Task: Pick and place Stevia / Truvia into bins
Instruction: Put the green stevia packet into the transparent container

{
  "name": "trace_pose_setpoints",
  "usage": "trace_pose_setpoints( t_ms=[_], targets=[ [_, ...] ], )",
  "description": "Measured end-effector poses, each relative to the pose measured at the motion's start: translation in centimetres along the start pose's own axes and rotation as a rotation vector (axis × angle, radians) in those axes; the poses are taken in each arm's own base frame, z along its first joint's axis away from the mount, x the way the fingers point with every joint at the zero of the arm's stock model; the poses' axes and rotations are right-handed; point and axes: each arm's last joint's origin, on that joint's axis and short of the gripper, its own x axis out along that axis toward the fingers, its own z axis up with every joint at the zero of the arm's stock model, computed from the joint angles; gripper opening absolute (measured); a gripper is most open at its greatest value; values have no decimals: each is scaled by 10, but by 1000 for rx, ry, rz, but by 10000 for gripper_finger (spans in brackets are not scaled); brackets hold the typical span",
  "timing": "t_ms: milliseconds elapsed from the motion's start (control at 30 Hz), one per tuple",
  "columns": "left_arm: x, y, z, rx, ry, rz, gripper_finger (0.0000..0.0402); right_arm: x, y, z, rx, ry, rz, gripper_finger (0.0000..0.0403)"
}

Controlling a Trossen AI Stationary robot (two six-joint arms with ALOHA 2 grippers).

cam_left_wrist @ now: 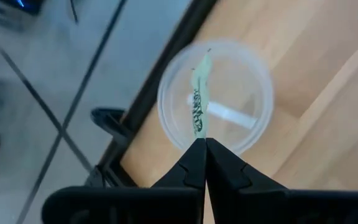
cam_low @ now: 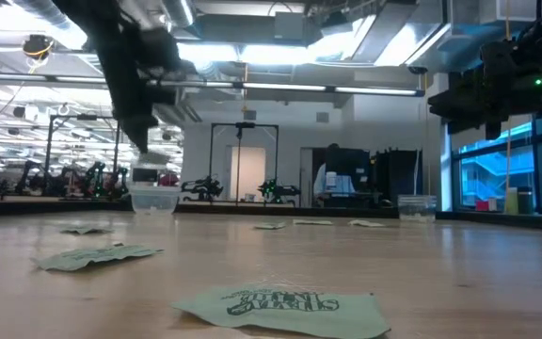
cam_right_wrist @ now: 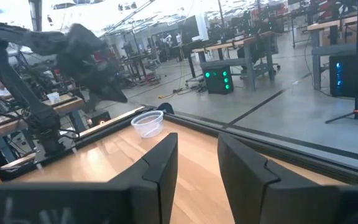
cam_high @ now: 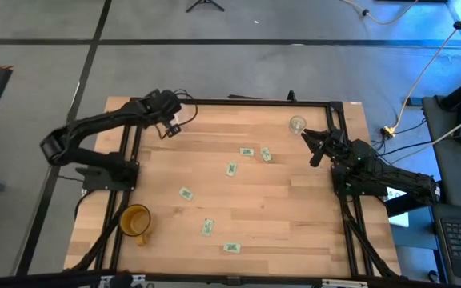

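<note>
Sachet (cam_left_wrist: 199, 99) pinched in left tool (cam_left_wrist: 204, 144)

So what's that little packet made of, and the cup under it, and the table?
The packet, pinched in the left pincer, looks like thin matte paper: it bends and carries green print. The cup seems cloudy, slightly glossy plastic, since the table shows through it. The table looks like pale wood, with plank lines and grain.

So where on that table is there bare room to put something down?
Bare wood lies along the left edge between the cloudy cup and the yellow mug, and in the near right corner. The middle has a few scattered sachets, but there is bare room between them.
</note>
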Motion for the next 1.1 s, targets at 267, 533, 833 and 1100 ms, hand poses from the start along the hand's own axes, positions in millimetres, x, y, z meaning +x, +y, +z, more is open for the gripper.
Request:
trace_pose_setpoints(
  t_ms=[267,533,833,1100],
  targets=[
    [36,-8,3,39,103,-43,2,0,0,0,28,0,0,118],
    [47,-11,7,54,99,-31,2,0,0,0,28,0,0,118],
    [55,-13,12,57,69,-29,2,0,0,0,28,1,0,118],
    [55,-13,12,49,71,-27,3,0,0,0,28,0,0,118]
  ],
)
